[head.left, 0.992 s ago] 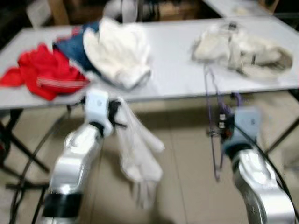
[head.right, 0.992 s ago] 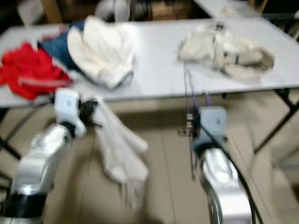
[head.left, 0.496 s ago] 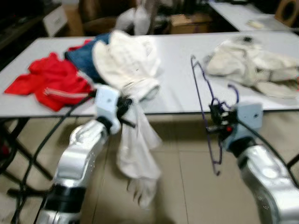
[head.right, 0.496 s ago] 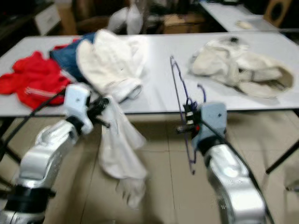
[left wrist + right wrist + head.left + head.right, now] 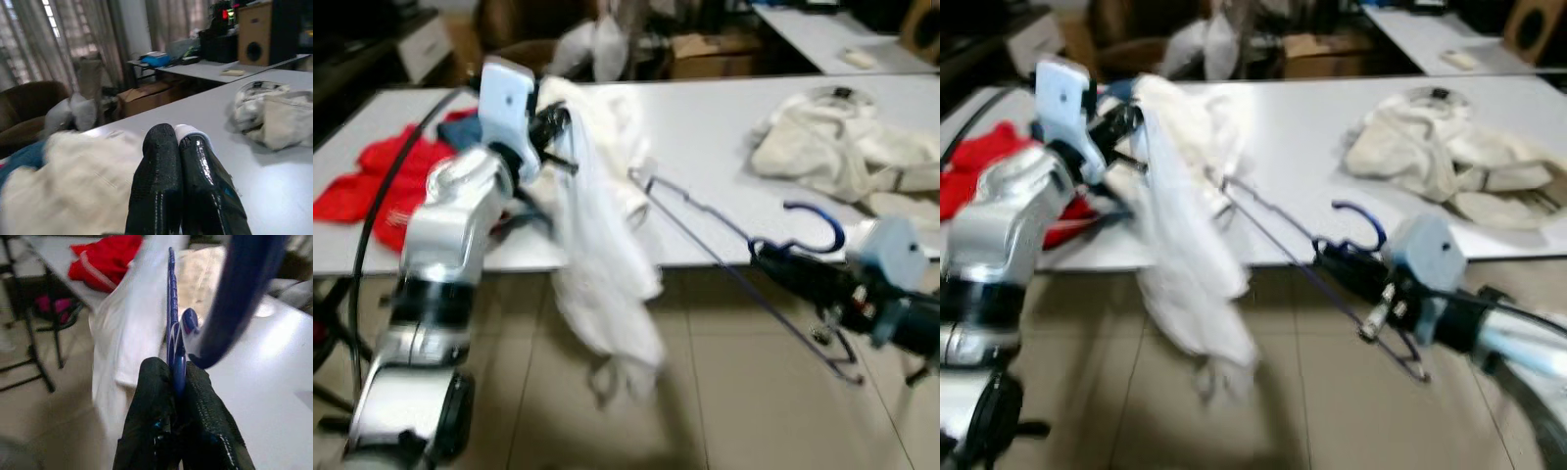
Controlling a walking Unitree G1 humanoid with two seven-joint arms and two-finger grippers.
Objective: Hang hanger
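Note:
A blue wire hanger (image 5: 171, 308) lies slanted in front of the table's edge, hook (image 5: 830, 221) upward. My right gripper (image 5: 773, 259) is shut on it just below the hook, as the right wrist view shows at the black fingers (image 5: 156, 396). The hanger's far corner points at a white garment (image 5: 602, 284) that hangs down past the table edge. My left gripper (image 5: 558, 122) is raised above the table's near edge and shut on the top of that garment; a bit of white cloth (image 5: 188, 131) peeks between its closed fingers (image 5: 161, 161).
The white table (image 5: 724, 127) carries a red garment (image 5: 357, 191) at the left, a blue one (image 5: 460, 122), a white pile (image 5: 626, 122) and a cream jacket (image 5: 832, 147) at the right. Tiled floor lies in front; boxes and another table stand behind.
My left arm has lifted the white garment from below the table edge to above it. My right arm has tilted the hanger from upright to slanting toward the garment. The camera has shifted too.

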